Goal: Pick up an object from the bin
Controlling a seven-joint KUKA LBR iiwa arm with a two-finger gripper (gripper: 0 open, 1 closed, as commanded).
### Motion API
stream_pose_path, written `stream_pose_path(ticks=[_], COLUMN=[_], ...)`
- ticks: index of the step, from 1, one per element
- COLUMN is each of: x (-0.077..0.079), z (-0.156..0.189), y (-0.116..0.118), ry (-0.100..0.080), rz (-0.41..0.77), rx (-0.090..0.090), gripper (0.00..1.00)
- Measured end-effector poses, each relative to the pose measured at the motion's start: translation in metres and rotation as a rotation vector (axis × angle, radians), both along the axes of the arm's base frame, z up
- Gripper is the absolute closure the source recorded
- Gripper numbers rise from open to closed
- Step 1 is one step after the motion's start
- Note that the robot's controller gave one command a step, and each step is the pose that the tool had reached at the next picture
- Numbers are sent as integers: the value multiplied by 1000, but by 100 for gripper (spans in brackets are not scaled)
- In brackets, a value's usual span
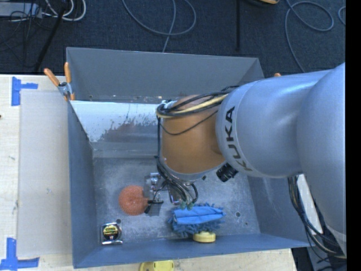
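My gripper [154,196] hangs low over the front half of the bin floor, below the arm's orange cover. Right beside it on its left lies a round rust-orange scrubby ball [132,200], touching or nearly touching the gripper's side. To the gripper's right and a little nearer the front lies a blue bristly brush [196,217] with a yellow part [204,237] at its front end. Nothing shows held in the gripper.
A small yellow-and-black tape measure [111,232] rests in the front left corner of the bin. The arm's bulk covers the right and middle of the bin. Bare floor shows at the back left.
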State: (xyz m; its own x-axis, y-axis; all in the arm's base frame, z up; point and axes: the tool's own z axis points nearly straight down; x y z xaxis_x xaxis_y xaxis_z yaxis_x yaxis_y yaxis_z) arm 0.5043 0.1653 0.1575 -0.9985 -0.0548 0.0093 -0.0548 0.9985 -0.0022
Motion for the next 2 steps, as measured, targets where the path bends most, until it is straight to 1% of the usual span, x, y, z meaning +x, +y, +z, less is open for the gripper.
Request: stream_pose_path(ticks=[1,2], x=[1,7], z=[32,44], y=[-5,-9], ry=[-17,3], rz=[30,13], rx=[7,0], gripper=[100,100])
